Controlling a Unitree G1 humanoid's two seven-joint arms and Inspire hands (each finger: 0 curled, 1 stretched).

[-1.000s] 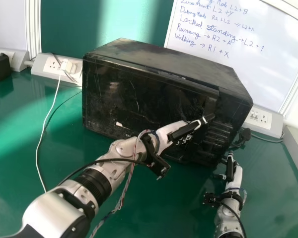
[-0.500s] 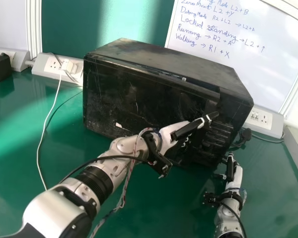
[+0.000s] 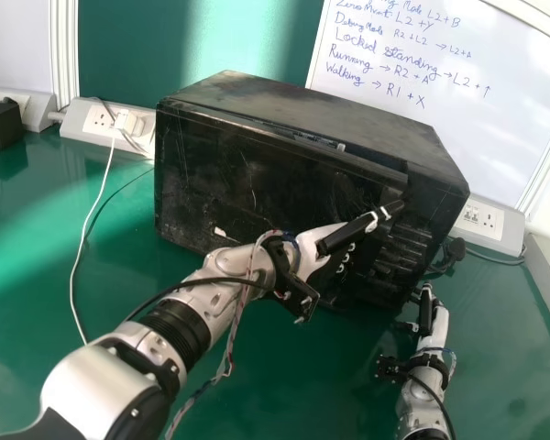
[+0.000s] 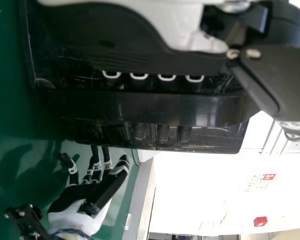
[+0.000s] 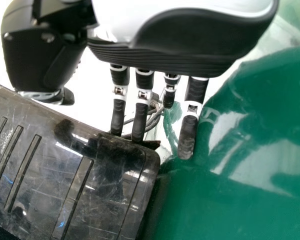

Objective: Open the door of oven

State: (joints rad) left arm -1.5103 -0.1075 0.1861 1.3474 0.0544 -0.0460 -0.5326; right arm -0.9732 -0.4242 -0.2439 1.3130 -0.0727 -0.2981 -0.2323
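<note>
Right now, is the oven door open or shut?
Slightly open: a narrow gap shows between the top of the door and the oven.

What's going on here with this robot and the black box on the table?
The robot is working on opening an oven that sits on the green table. Its left robot hand is at the front, by the free edge of the door. The door looks slightly ajar, with a narrow gap along its top. The right robot hand is beside the oven's right end, fingers extended.
</note>
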